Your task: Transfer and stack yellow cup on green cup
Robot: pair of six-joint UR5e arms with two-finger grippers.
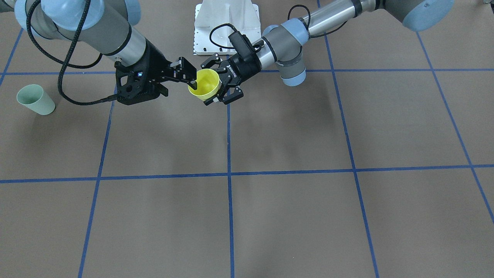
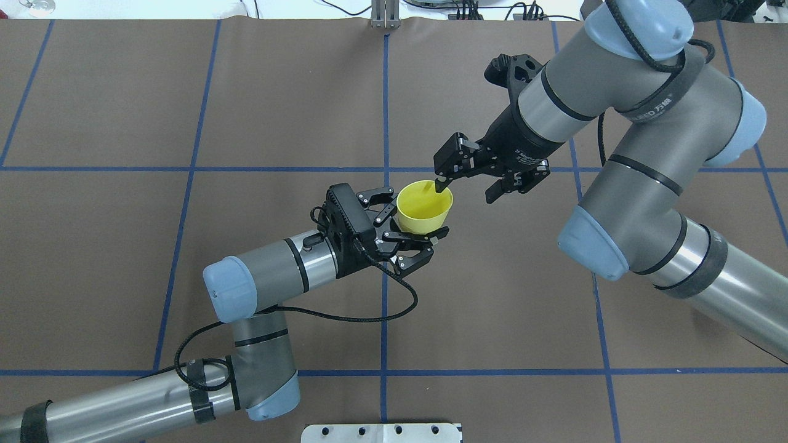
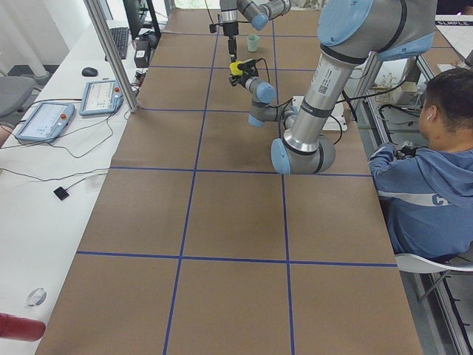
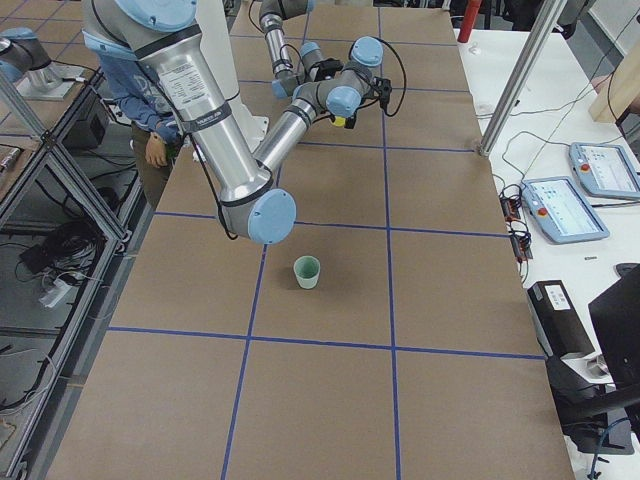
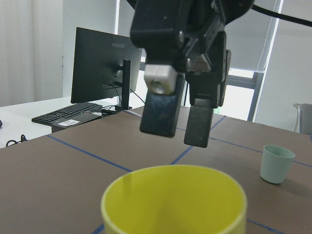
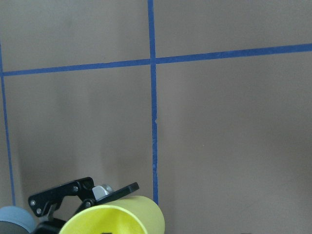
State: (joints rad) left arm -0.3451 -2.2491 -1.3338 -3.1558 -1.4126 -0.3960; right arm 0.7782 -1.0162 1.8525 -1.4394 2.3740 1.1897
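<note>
- Overhead exterior: found jaws of left gripper (image 2: 415, 215) clamped round yellow cup (image 2: 423, 206), rim up, held clear of worktop (image 2: 123, 92) near its middle.
- Found jaws of right gripper (image 2: 467, 189) spread wide, both fingers still above rim; judged poised to pinch the wall for handover.
- Located green cup (image 1: 35, 99) upright on robot's right side, well apart; judged beyond left arm's reach, hence transfer.

Soft shadows are thrown on the brown matte table (image 1: 270, 216) by even overhead light, and the bright yellow plastic cup (image 5: 173, 204) is rendered slightly blurred.
</note>
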